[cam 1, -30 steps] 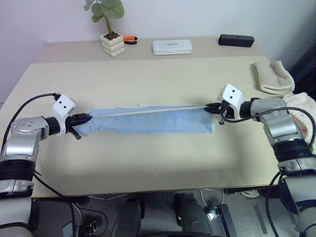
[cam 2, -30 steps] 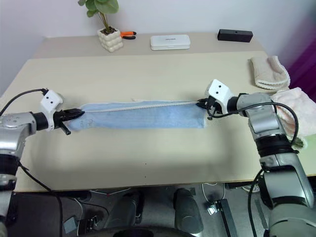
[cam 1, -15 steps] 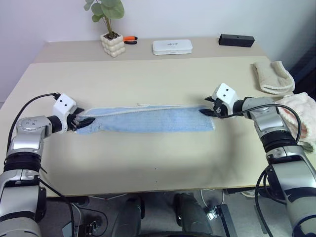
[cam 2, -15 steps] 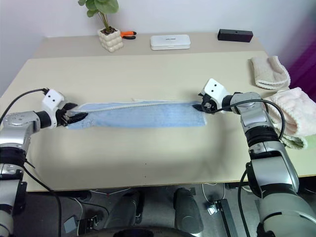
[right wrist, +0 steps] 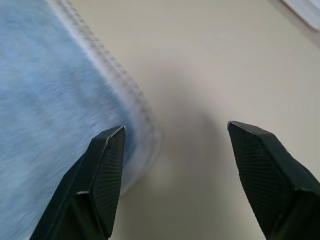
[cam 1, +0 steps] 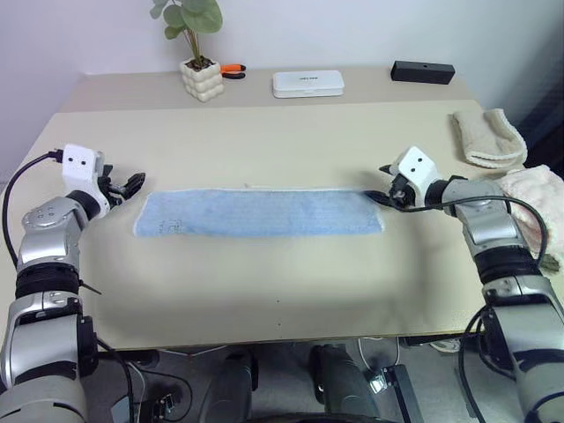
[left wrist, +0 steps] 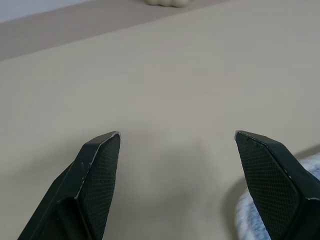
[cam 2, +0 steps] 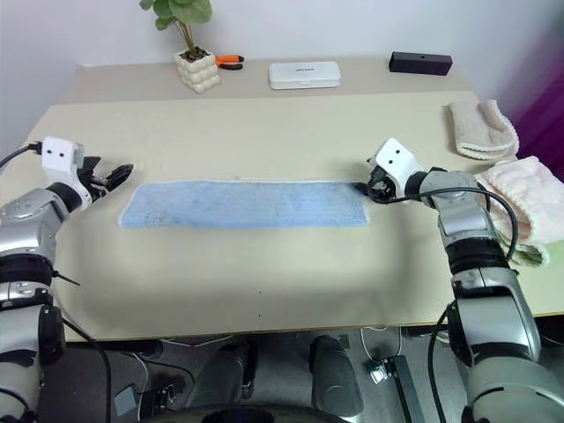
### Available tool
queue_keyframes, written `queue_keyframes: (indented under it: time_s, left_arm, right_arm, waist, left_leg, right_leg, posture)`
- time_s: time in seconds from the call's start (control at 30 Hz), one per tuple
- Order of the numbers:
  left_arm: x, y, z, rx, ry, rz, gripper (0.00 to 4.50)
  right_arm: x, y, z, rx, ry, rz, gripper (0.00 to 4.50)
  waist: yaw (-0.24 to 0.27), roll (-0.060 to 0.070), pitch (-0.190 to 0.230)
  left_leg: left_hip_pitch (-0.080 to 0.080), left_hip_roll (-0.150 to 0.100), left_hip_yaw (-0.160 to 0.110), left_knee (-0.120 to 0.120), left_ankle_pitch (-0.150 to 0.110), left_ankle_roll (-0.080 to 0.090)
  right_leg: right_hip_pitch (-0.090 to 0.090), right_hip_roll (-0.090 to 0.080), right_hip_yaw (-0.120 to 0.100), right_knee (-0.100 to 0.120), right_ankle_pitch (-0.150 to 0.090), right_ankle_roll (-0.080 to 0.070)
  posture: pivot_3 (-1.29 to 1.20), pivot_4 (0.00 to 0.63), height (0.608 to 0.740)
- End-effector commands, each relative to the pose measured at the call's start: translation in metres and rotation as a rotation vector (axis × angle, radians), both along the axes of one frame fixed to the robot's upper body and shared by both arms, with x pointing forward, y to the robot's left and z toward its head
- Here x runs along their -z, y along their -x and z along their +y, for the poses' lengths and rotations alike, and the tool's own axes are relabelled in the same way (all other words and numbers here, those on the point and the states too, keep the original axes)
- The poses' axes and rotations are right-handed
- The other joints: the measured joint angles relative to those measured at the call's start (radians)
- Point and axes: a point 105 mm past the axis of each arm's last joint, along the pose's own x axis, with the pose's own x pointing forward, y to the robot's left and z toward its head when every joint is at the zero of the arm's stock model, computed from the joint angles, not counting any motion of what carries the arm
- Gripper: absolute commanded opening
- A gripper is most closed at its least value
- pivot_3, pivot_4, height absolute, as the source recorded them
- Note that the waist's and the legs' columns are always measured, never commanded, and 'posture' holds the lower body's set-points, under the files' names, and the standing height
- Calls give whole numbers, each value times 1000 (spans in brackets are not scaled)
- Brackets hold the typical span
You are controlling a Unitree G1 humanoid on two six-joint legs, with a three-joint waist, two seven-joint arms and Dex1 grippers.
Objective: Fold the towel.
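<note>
The light blue towel (cam 1: pixel 260 213) lies flat on the table (cam 1: pixel 264 291) as one long narrow strip, with its white trim along the far edge. My left gripper (cam 1: pixel 130 183) is open, just off the strip's left end and apart from it; the left wrist view shows bare table between its fingers and a bit of towel (left wrist: pixel 314 162) to one side. My right gripper (cam 1: pixel 382 196) is open at the strip's right end. In the right wrist view one fingertip (right wrist: pixel 107 165) sits over the towel's trimmed edge (right wrist: pixel 50 90), and nothing is pinched.
At the back stand a potted plant (cam 1: pixel 201 77), an orange-handled tool (cam 1: pixel 233 70), a white case (cam 1: pixel 307 84) and a black box (cam 1: pixel 422 71). A beige rolled towel (cam 1: pixel 486 137) and a pale pink towel (cam 1: pixel 538 207) lie at the right edge.
Both grippers have opened and let go of the towel's ends. The strip has settled flat. My left gripper has drawn back left and turned; the right has shifted slightly right.
</note>
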Motion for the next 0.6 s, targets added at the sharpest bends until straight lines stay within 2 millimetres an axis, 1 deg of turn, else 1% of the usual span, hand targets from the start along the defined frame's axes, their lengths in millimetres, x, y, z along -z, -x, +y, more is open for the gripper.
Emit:
queue_keyframes:
  time_s: [0.03, 0.1, 0.13, 0.17, 0.23, 0.27, 0.3, 0.33, 0.37, 0.43, 0.53, 0.6]
  left_arm:
    - [-30, 18, -2, 75, -46, -96, 3804]
    - [-36, 31, -28, 194, -51, -117, 3804]
    - [-37, 36, -38, 233, -46, -121, 3804]
    - [-36, 43, -60, 321, -60, -116, 3804]
    - [-32, 54, -89, 430, -73, -99, 3804]
    - [-26, 62, -112, 522, -97, -82, 3804]
    - [-23, 68, -126, 576, -110, -70, 3804]
    - [-14, 78, -155, 684, -119, -45, 3804]
    - [-8, 86, -173, 754, -121, -29, 3804]
    - [-2, 101, -201, 866, -123, -24, 3804]
    - [-1, 112, -223, 947, -83, -33, 3804]
    - [-1, 120, -238, 999, -48, -37, 3804]
  right_arm:
    - [-32, 33, 6, -31, -159, -5, 4432]
    - [-32, 60, 13, -10, -299, 75, 4432]
    - [-31, 68, 15, 1, -335, 103, 4432]
    - [-28, 79, 20, 9, -389, 146, 4432]
    - [-23, 92, 25, 28, -457, 203, 4432]
    - [-17, 99, 28, 53, -504, 242, 4432]
    - [-14, 102, 29, 73, -533, 267, 4432]
    - [-7, 106, 33, 118, -614, 310, 4432]
    - [-2, 109, 36, 150, -667, 342, 4432]
    - [9, 113, 40, 220, -745, 402, 4432]
    - [21, 113, 46, 312, -824, 460, 4432]
    - [30, 108, 48, 399, -895, 492, 4432]
  waist:
    - [1, 0, 0]
    - [2, 0, 0]
    - [4, 0, 0]
    - [5, 0, 0]
    - [8, 0, 0]
    - [9, -1, 0]
    - [9, -1, -1]
    - [9, -1, -1]
    - [9, -2, -2]
    - [8, -1, -2]
    - [3, -1, -2]
    - [3, 0, -2]
  left_leg:
    - [0, 0, 0, 0, 0, 0]
    - [-1, 0, -1, -1, 0, 0]
    - [-1, 0, -1, 0, 0, 0]
    - [-1, 1, -1, 0, 0, 0]
    - [0, 0, -2, 2, 0, 0]
    - [2, 0, -2, 2, 0, 0]
    - [3, 0, -2, 2, 0, 0]
    - [5, 0, -2, 2, 0, 0]
    - [6, 0, -2, 1, 0, 0]
    - [6, 0, -2, 1, 0, 0]
    - [5, 1, -3, 1, 0, 0]
    - [5, 1, -3, 0, 0, 0]
  right_leg:
    - [0, 0, 0, 0, 0, 0]
    - [0, 0, 0, 0, 0, 0]
    - [0, 0, 0, 0, 0, 0]
    - [0, 0, 0, 0, 0, 0]
    - [2, 0, 0, 0, 0, -1]
    - [4, 0, 0, 0, 0, -1]
    - [6, 0, 0, -1, 0, -1]
    - [9, 0, 0, -2, 0, -1]
    - [10, 0, 0, -3, 0, -1]
    - [10, 0, 0, -3, 0, -1]
    - [8, 1, 0, -2, 0, -1]
    - [8, 2, -1, -2, 0, -1]
  posture:
    - [0, 150, 738]
    - [0, 150, 738]
    - [0, 150, 738]
    - [0, 150, 738]
    - [0, 150, 738]
    - [0, 150, 738]
    - [0, 150, 738]
    - [0, 150, 738]
    - [0, 150, 738]
    - [0, 150, 738]
    - [0, 150, 738]
    - [0, 150, 738]
